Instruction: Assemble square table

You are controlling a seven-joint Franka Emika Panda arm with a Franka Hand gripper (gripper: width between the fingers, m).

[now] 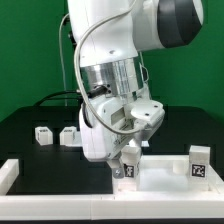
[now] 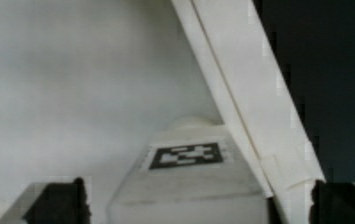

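The white square slab (image 1: 160, 173) lies at the front of the black table and fills most of the wrist view (image 2: 67, 90). A short white tagged leg (image 1: 198, 161) stands on the slab toward the exterior view's right. My gripper (image 1: 127, 170) is lowered over another tagged leg (image 2: 192, 156) at the slab's other end. In the wrist view the gripper (image 2: 200, 205) has its dark fingertips (image 2: 58, 203) spread wide on either side of that leg, with a gap showing. Two more loose legs (image 1: 42, 135) (image 1: 68, 135) sit on the exterior view's left.
The long white L-shaped rail (image 1: 12, 172) runs along the front on the exterior view's left. A raised white edge (image 2: 245, 90) crosses the wrist view diagonally with black table (image 2: 334, 60) beyond it. The arm's bulk hides the middle of the scene.
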